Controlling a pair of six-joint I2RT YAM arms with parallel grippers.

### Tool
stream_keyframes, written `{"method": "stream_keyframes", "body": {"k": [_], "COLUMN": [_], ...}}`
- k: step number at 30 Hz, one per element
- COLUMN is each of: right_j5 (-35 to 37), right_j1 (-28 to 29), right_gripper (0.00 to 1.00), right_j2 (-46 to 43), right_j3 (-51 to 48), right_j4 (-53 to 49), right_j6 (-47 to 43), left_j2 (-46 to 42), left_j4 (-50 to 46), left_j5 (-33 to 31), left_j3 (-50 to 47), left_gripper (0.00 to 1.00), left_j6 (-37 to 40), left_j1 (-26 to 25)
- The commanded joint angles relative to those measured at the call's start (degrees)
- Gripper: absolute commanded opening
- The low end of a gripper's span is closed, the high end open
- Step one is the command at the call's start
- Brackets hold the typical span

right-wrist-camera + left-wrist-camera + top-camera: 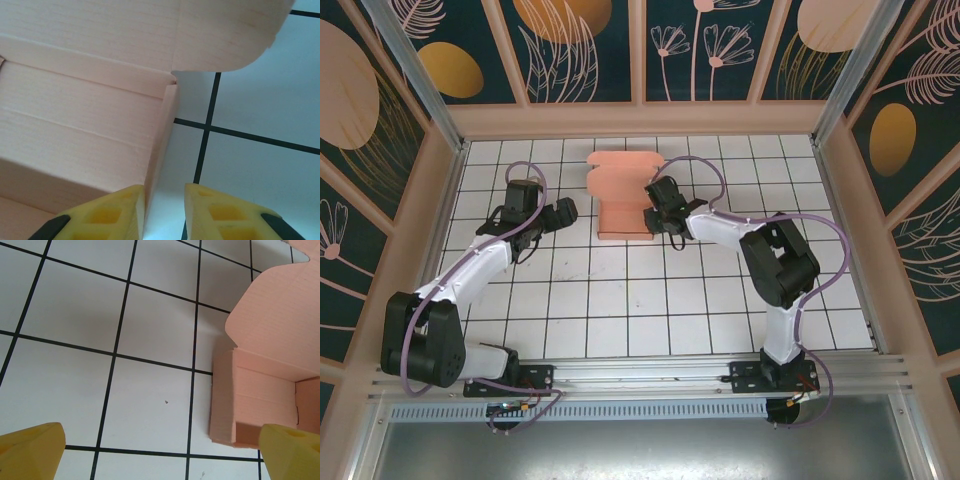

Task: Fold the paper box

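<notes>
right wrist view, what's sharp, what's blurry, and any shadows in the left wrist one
Right wrist view: salmon-pink cardboard box sharp, its ribbing visible; yellow fingertips softer. Left wrist view: a soft grey shadow on the white tiled table beside the box.

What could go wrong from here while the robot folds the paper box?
1. The right gripper has its fingers narrowly apart at the thin side wall of the paper box. Closing or pushing slightly off could crumple the wall instead of folding it along the crease.
2. The left gripper hangs wide open beside the box, not gripping it. A push from the right may slide the half-folded box across the tiled table.
</notes>
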Motion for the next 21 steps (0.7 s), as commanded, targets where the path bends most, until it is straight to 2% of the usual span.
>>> {"method": "stream_keyframes", "body": {"k": [1,15,21], "right_j5": [1.89,2.94,5.13], "right_j1": [1.22,2.84,2.05], "right_gripper": [0.28,0.28,0.25], "right_j2": [-2.62,-10.89,-15.35], "right_j3": [-2.19,-10.17,-13.32], "right_j4": [-4.1,-6.06,-8.45], "right_j6": [-0.92,0.78,0.0], "left_j2": [-1.07,-2.19,-2.43], "left_j4": [0.48,0.5,0.65], "left_j5": [0.88,0.7,0.55], "left_j3": [-0.56,-1.38,-1.65], "left_gripper": [0.98,0.98,0.99], "left_j6": [1.2,1.29,1.45], "left_j1": [-0.2,-0.21,-0.24]}}
